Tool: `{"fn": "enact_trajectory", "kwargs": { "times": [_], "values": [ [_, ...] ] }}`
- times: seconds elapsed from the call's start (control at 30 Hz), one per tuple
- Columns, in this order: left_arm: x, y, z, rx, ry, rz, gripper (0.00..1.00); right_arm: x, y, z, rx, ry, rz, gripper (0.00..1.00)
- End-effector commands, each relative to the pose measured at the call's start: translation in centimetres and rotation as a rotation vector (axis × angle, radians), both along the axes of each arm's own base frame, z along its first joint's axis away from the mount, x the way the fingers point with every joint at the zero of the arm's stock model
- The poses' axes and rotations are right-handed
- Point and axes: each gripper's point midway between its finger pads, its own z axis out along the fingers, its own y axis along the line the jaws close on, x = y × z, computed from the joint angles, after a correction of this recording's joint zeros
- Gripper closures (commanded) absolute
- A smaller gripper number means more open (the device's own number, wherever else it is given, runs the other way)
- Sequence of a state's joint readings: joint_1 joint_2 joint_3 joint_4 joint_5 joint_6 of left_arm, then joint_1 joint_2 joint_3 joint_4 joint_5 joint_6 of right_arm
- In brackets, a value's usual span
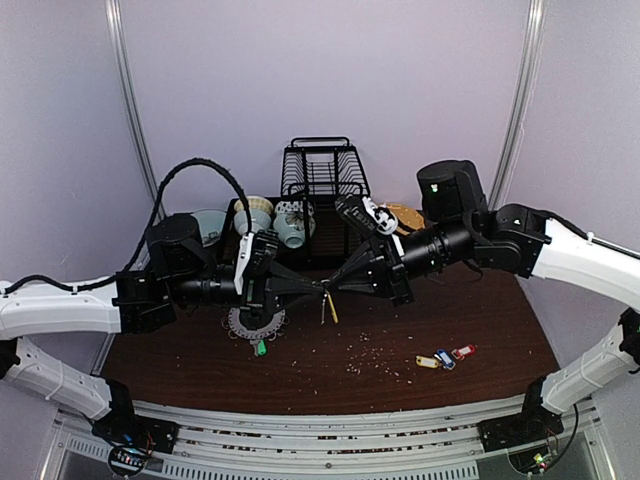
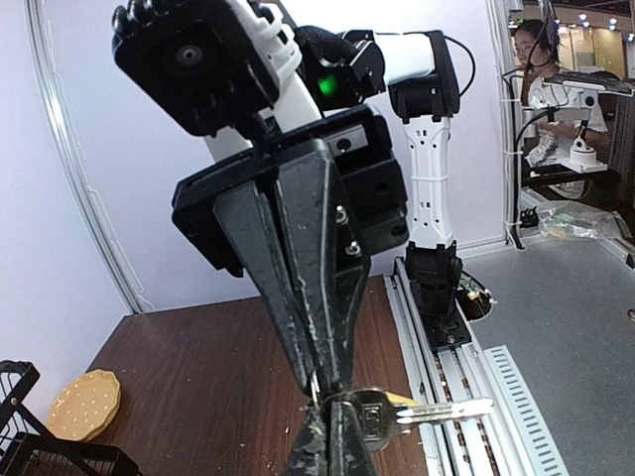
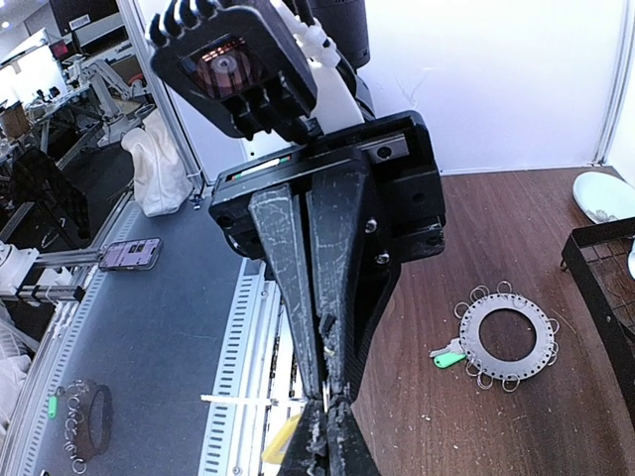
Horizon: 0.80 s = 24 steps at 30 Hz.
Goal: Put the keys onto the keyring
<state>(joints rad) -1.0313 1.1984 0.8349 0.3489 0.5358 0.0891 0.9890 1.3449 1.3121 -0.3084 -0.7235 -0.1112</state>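
Note:
My two grippers meet tip to tip above the table's middle: the left gripper [image 1: 318, 288] and the right gripper [image 1: 336, 286], both shut. Between them hangs a key with a yellow tag [image 1: 329, 308]. In the left wrist view my left gripper [image 2: 331, 405] pinches the key [image 2: 417, 410] at its head. In the right wrist view my right gripper [image 3: 326, 407] pinches its small split ring, with the yellow tag [image 3: 283, 442] below. The grey keyring [image 1: 254, 323] lies under the left arm with a green-tagged key [image 1: 261, 347] on it. It also shows in the right wrist view [image 3: 506, 337].
Yellow-, blue- and red-tagged keys [image 1: 445, 357] lie at the front right. Crumbs [image 1: 375, 352] are scattered mid-table. A black dish rack [image 1: 322, 170], cups [image 1: 290, 222] and an orange scalloped plate [image 1: 405, 215] stand at the back.

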Motion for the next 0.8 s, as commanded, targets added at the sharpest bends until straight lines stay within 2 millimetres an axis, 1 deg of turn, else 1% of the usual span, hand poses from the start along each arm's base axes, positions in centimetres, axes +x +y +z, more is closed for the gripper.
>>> {"fn": "enact_trajectory", "kwargs": {
  "times": [0.0, 0.17, 0.27, 0.37, 0.43, 0.5, 0.6, 0.7, 0.77],
  "values": [
    [0.2, 0.3, 2.2, -0.083, -0.049, 0.024, 1.0, -1.0, 0.0, 0.6, 0.038, -0.018, 0.042, 0.99],
    [0.1, 0.5, 1.7, -0.071, -0.067, 0.025, 1.0, -1.2, -0.2, 1.0, 0.061, -0.032, 0.046, 1.0],
    [0.2, 0.9, 2.2, -0.092, -0.093, 0.059, 1.0, -1.2, -0.4, 1.2, 0.082, -0.05, 0.036, 0.99],
    [0.5, 1.4, 2.9, -0.126, -0.125, 0.114, 1.0, -0.9, -0.5, 1.3, 0.111, -0.067, 0.009, 0.96],
    [0.5, 1.8, 3.5, -0.161, -0.142, 0.135, 1.0, -0.7, -0.4, 1.8, 0.158, -0.081, -0.004, 0.94],
    [0.3, 2.0, 3.7, -0.178, -0.158, 0.135, 1.0, -0.6, -0.4, 1.9, 0.185, -0.084, -0.008, 0.95],
    [0.3, 1.7, 3.4, -0.165, -0.152, 0.129, 1.0, -0.7, -0.2, 2.0, 0.194, -0.084, 0.001, 1.0],
    [-0.1, 1.0, 2.7, -0.121, -0.149, 0.085, 1.0, -0.7, -0.1, 2.1, 0.191, -0.091, 0.003, 1.0],
    [-0.5, 1.1, 2.4, -0.105, -0.153, 0.067, 1.0, -0.6, -0.2, 2.2, 0.19, -0.099, 0.002, 1.0]
  ]
}}
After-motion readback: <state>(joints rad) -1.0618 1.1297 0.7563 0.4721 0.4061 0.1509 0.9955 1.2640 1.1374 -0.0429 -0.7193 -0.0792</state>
